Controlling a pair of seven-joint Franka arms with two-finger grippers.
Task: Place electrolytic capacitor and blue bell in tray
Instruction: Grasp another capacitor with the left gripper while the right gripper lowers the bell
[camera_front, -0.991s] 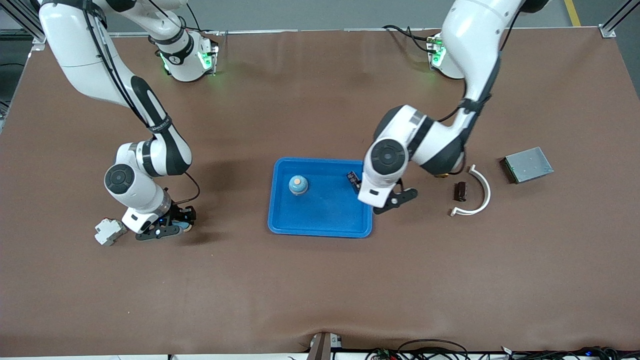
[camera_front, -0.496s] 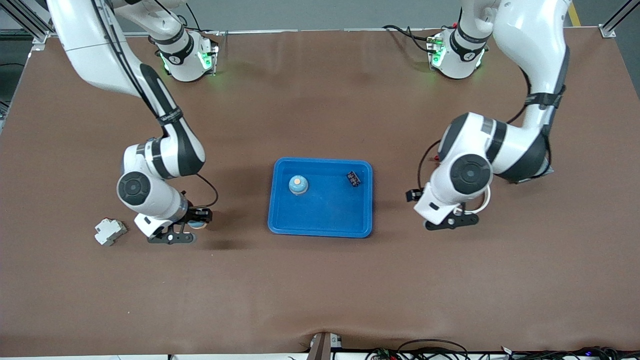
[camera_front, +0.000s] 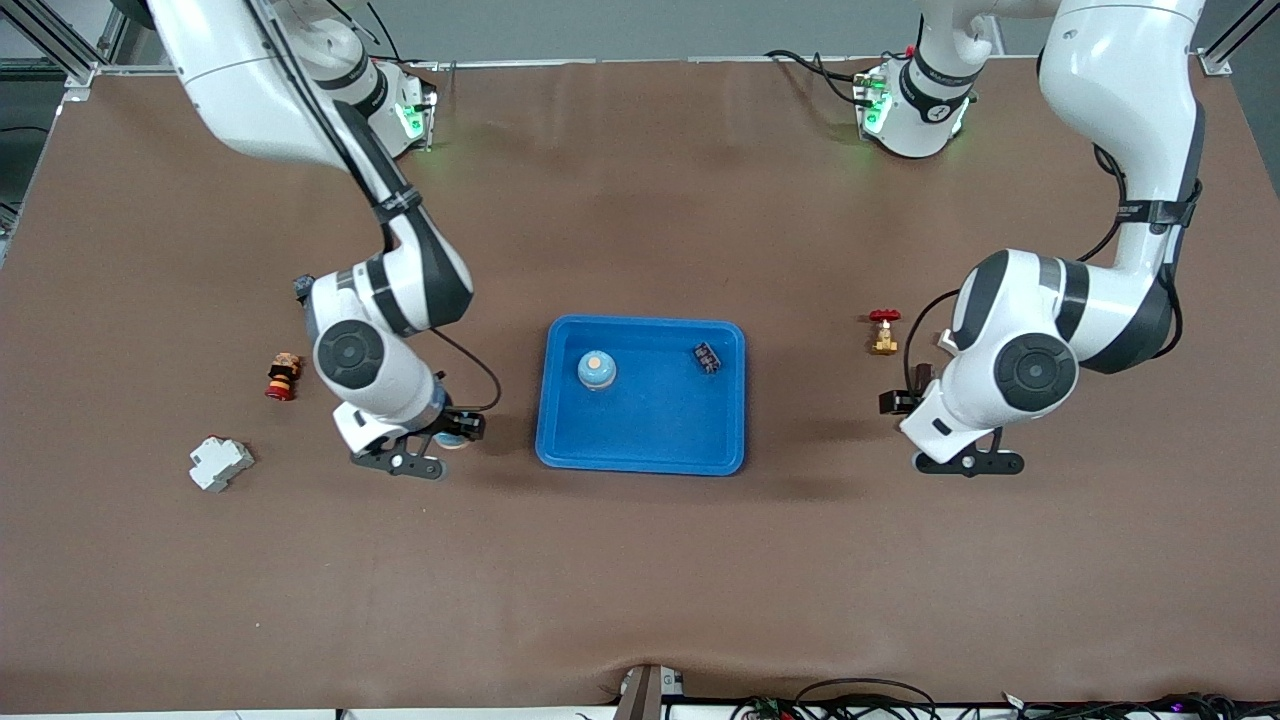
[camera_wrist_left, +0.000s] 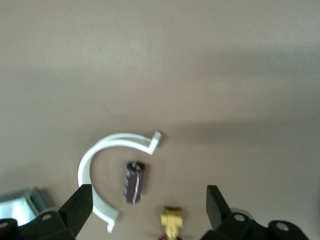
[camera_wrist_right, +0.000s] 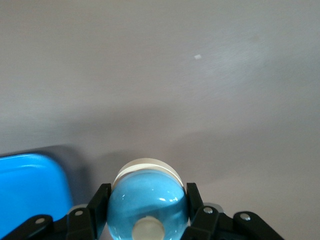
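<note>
1. The right gripper (camera_front: 440, 450), clamped on a blue bell (camera_wrist_right: 147, 202), hangs over bare desk just off the blue tray's (camera_front: 640, 455) short edge at the right arm's end; the tray lies toward the desk's middle from the claw.
2. Already in the tray: a second blue bell (camera_front: 596, 369) and a small dark capacitor (camera_front: 708, 357) near its corner.
3. The left gripper (camera_wrist_left: 150, 205), wide open and empty, hovers over a dark cylinder (camera_wrist_left: 134, 181) inside a white curved clip (camera_wrist_left: 90, 160).
4. The brown desk mat (camera_front: 640, 580) offers ample room.
</note>
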